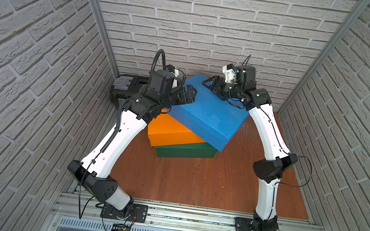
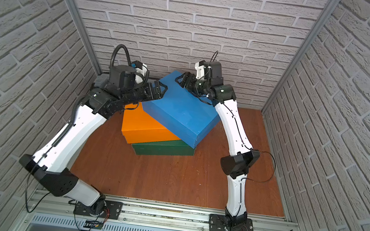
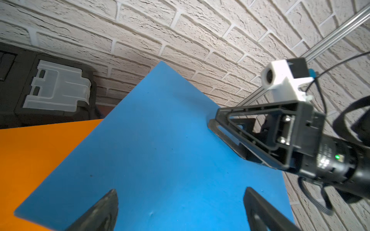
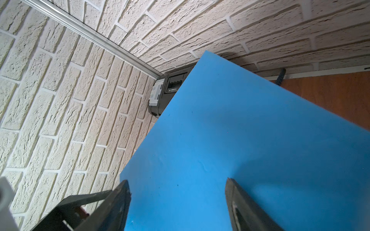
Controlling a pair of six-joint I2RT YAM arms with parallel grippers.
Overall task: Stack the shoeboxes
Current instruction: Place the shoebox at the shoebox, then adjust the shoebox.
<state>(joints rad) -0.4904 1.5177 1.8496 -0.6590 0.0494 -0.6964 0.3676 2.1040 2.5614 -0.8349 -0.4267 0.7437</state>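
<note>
Brick-patterned walls close in the wooden surface [image 1: 195,182]. On it the stack is three high: the dark green shoebox [image 1: 184,153] lowest, the orange shoebox [image 1: 172,131] on that, and the blue shoebox [image 1: 205,113] on top but turned askew, one corner overhanging. My left pincer [image 1: 192,95] is spread wide and empty over the blue lid's edge. My right pincer [image 1: 207,85] is also spread at the far edge and holds nothing. I judge only squaring-up remains. A black toolbox [image 1: 125,87] sits in the back corner.
</note>
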